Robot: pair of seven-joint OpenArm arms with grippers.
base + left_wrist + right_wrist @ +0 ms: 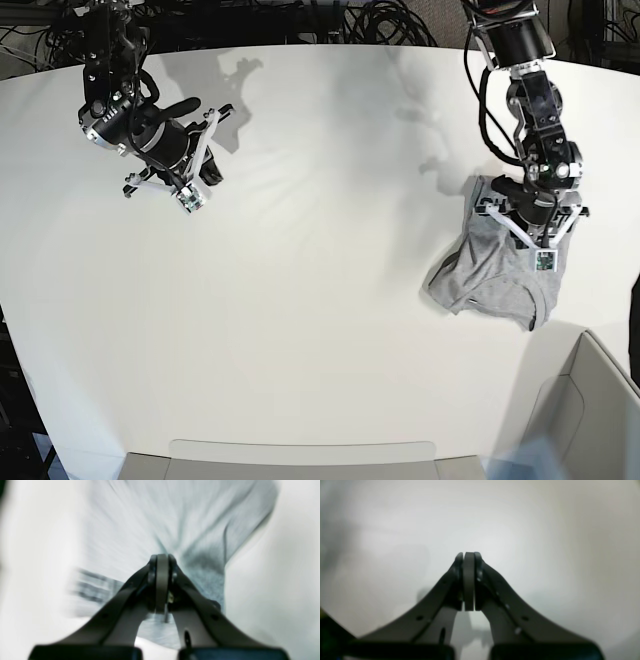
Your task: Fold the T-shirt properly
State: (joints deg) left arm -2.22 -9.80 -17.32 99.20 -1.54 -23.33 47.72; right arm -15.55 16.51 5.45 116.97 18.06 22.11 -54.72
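Left gripper (162, 560) fills the near frame, jaws clenched on a pinch of the T-shirt (155, 525), cloth fanning away ahead of the tips; blurred. In the base view the T-shirt (490, 275) sits bunched directly under that gripper (533, 228), long axis running from the tips toward the table's near edge. Right gripper (468, 557) clenched on nothing, bare white table (545, 530) beneath it, well apart from the shirt. Left arm nearer; spreading likely comes first.

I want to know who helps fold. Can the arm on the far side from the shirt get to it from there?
Probably not yet: the right gripper hangs shut far across the table from the T-shirt. Nothing lies between them.
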